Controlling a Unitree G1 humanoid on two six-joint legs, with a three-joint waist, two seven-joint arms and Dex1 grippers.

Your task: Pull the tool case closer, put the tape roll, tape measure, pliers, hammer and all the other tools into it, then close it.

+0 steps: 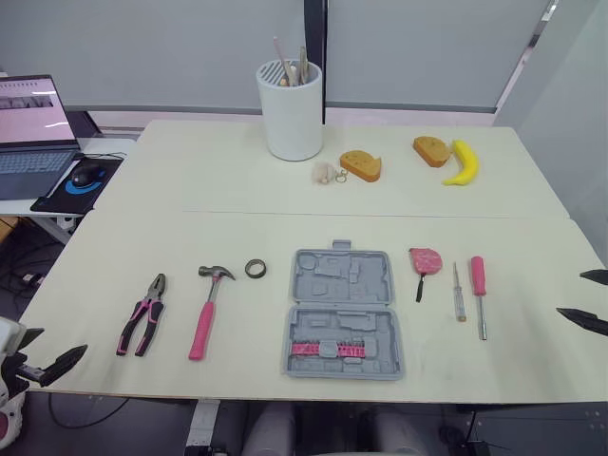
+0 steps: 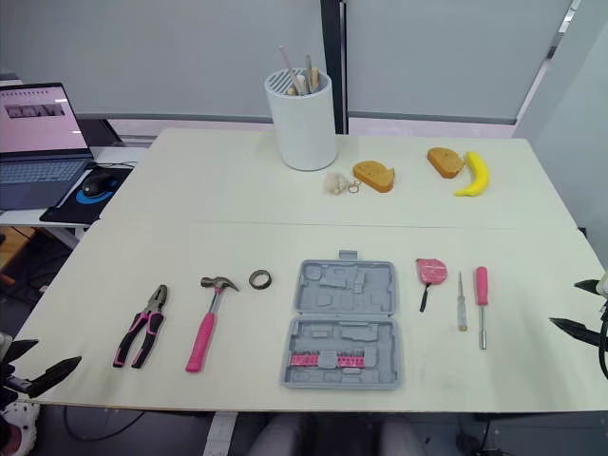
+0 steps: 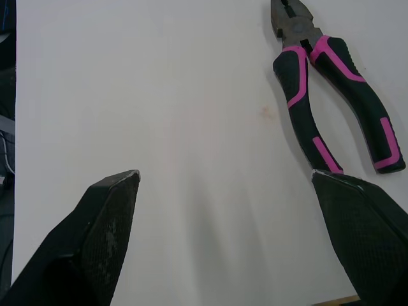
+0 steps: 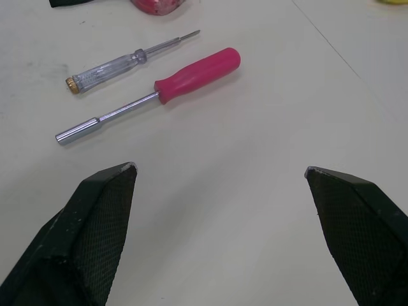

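Note:
An open grey tool case (image 1: 342,314) lies flat near the table's front edge, with pink bits in its near half. To its left lie a dark tape roll (image 1: 256,268), a pink-handled hammer (image 1: 206,310) and pink-and-black pliers (image 1: 142,314) (image 3: 331,89). To its right lie a pink tape measure (image 1: 426,261), a clear tester screwdriver (image 1: 458,293) (image 4: 131,62) and a pink-handled driver (image 1: 479,293) (image 4: 159,91). My left gripper (image 1: 47,357) is open at the table's front left corner. My right gripper (image 1: 589,299) is open at the right edge, empty.
At the back of the table (image 1: 237,190) stand a white utensil holder (image 1: 291,109), two bread pieces (image 1: 361,164), a banana (image 1: 464,162) and a small garlic-like item (image 1: 326,172). A laptop (image 1: 30,133) and mouse (image 1: 85,174) sit on a side desk at left.

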